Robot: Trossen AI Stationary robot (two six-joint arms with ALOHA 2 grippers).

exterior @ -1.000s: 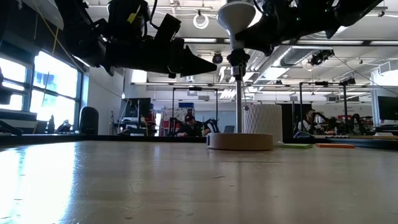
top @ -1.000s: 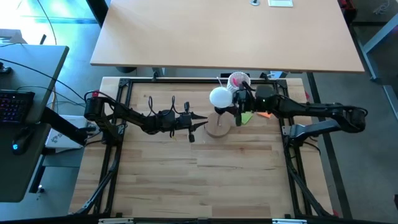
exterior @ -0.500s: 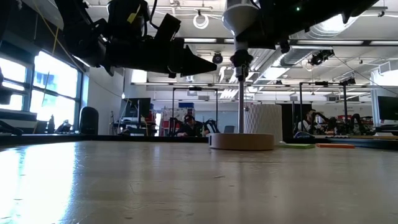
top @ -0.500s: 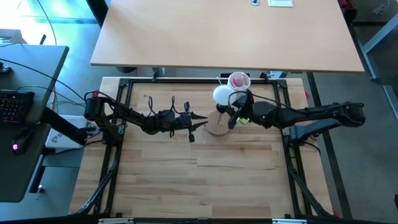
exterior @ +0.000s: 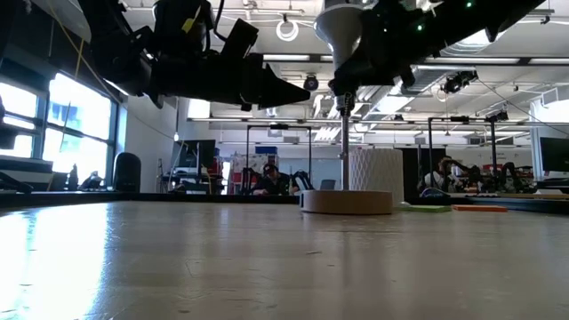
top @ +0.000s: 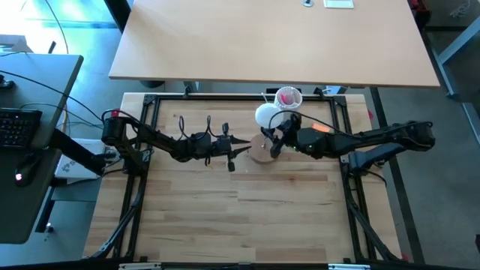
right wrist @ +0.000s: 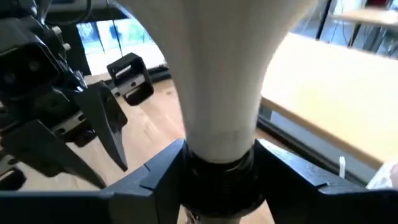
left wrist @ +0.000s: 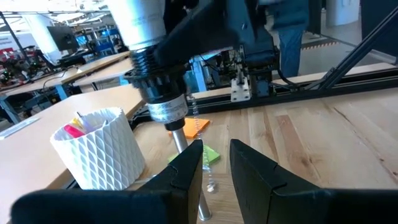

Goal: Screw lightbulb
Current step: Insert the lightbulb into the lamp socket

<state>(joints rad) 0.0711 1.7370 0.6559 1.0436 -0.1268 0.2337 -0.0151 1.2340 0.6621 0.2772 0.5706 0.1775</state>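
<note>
The white lightbulb (top: 265,115) stands globe up on the black socket (left wrist: 158,87), which tops a thin pole over a round wooden base (exterior: 347,202). The bulb's threaded base (left wrist: 149,59) meets the socket's top. My right gripper (top: 276,137) reaches in from the table's right and is opening around the bulb; the right wrist view (right wrist: 217,171) shows it closely. My left gripper (top: 244,147) hovers empty just left of the wooden base, its fingers a little apart, pointing at the pole (left wrist: 181,140). My right gripper has the bulb's narrow neck (right wrist: 217,134), just above the black socket collar, between its two fingers (right wrist: 163,171). The fingers come in roughly level from the table's right. The bulb stands upright, its globe above the fingers and its screw base on the socket.
A white ribbed cup (top: 287,97) with pink contents stands just beyond the socket at the far edge. Green and orange slips (left wrist: 208,154) lie on the table beside the wooden base. Bare wood (top: 247,210) lies toward the near edge.
My right arm has swung toward the table's near edge and its gripper has turned about the bulb, opening around the neck. The bulb has stayed upright over the socket.
</note>
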